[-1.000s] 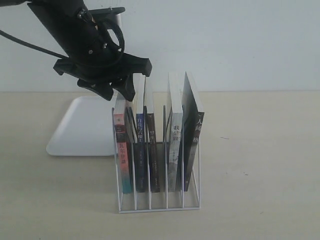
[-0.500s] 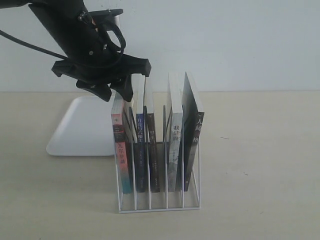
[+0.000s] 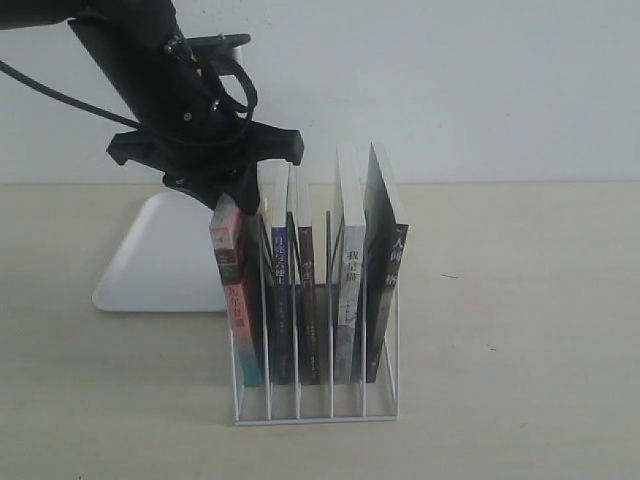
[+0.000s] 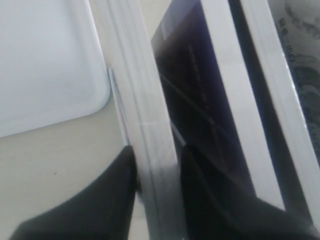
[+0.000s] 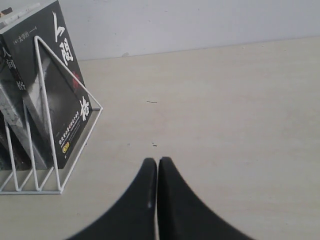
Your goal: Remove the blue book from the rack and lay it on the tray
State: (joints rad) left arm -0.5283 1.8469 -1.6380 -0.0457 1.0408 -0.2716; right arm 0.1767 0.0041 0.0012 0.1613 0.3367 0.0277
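The white wire rack (image 3: pixel 316 412) holds several upright books. The blue book (image 3: pixel 281 300) stands in the second slot from the left, and its navy cover (image 4: pixel 200 105) also shows in the left wrist view. My left gripper (image 3: pixel 238 198) is above the rack's left end. It is shut on the top page edge of the pink-red-spined book (image 3: pixel 232 290), not on the blue one; the fingers (image 4: pixel 120 180) clamp that white page block (image 4: pixel 150 140). The pink-red book leans left, out of line with the others. The white tray (image 3: pixel 160 260) lies flat behind and left of the rack. My right gripper (image 5: pixel 157 161) is shut on nothing over bare table.
A black-covered book (image 3: pixel 385 265) leans in the rack's rightmost slot, next to a pale-spined one (image 3: pixel 350 290). A dark-spined book (image 3: pixel 305 290) stands right of the blue one. The rack's end wire (image 5: pixel 65 145) is well to the left of my right gripper. A white wall stands behind the table.
The pink-red-spined book has tipped left in the left gripper's hold. The left gripper shifted slightly left. The blue book and the other books stayed put.
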